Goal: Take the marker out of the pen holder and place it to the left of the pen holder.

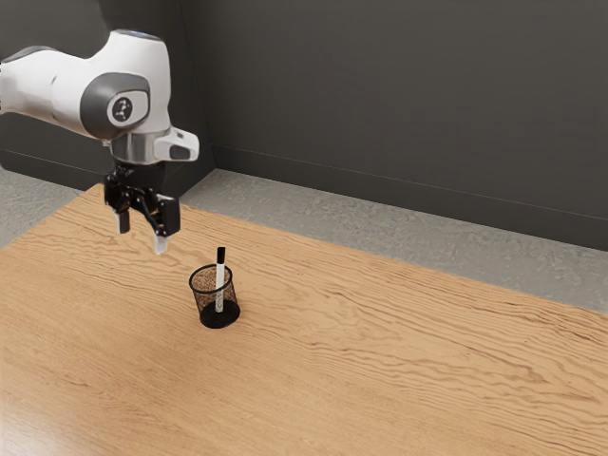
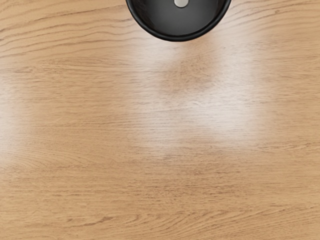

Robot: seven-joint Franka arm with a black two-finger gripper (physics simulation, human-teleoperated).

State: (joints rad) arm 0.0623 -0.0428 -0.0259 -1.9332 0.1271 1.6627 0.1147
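From where I stand, the gripper (image 1: 142,235) hangs at upper left, fingers spread with a gap between them, near the table's (image 1: 427,380) far corner. Just right of it, left of centre, the mesh pen holder (image 1: 202,299) holds the marker (image 1: 219,277) nearly upright, black end up, above the rim. Wood stretches broadly rightward, its far edge slanting down toward the right.

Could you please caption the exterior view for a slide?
Open black gripper above a wooden table, near a black-topped white marker in a black mesh pen holder.
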